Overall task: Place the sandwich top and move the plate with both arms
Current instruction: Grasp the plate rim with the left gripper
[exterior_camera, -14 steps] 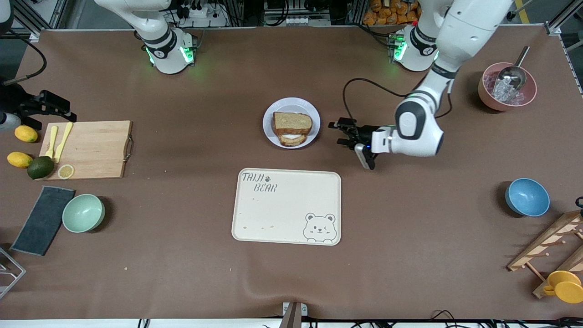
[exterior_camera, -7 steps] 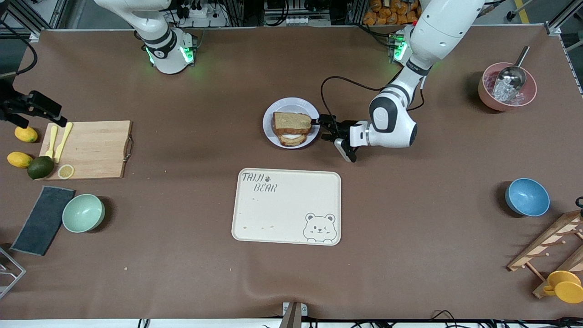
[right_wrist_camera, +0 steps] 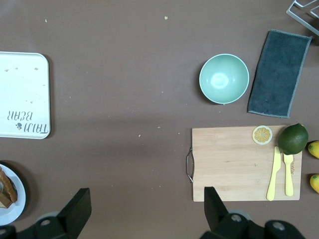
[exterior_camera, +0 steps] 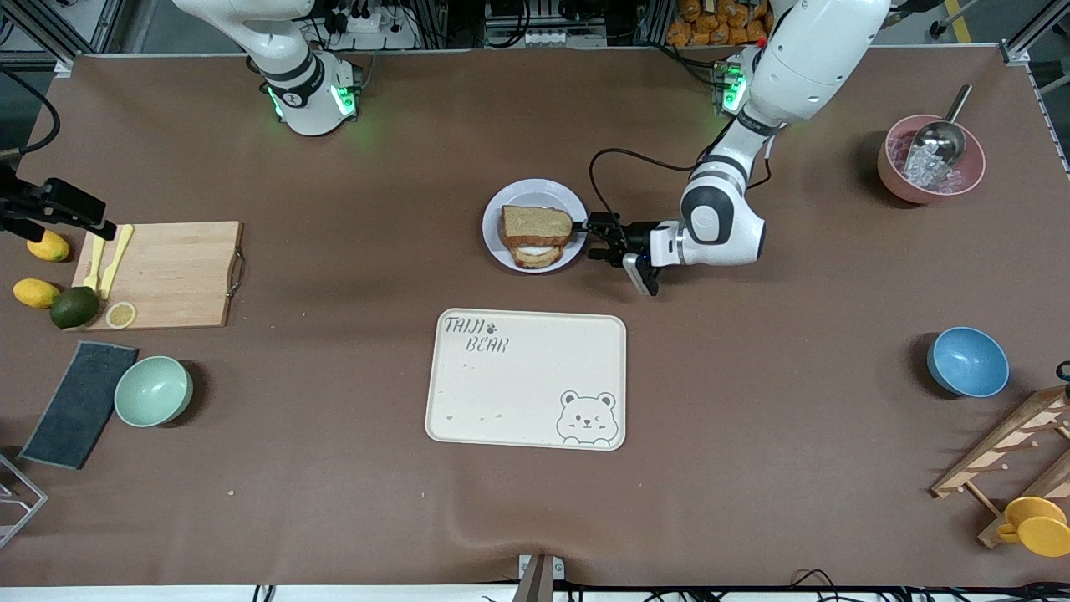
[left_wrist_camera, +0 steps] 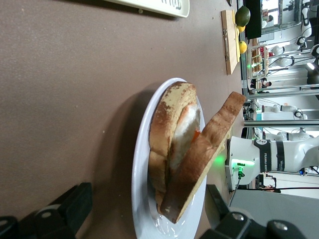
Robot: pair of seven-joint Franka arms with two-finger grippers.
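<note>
Now left hand (exterior_camera: pixel 590 238) open at plate (exterior_camera: pixel 496 240) rim

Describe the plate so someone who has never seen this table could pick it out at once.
Start at the cream bear-print tray in the middle of the table; the plate lies just farther from the front camera. It is small, round and pale, with the open left gripper at its rim. Unlike the mint-green bowl and blue bowl, it carries a sandwich.
</note>
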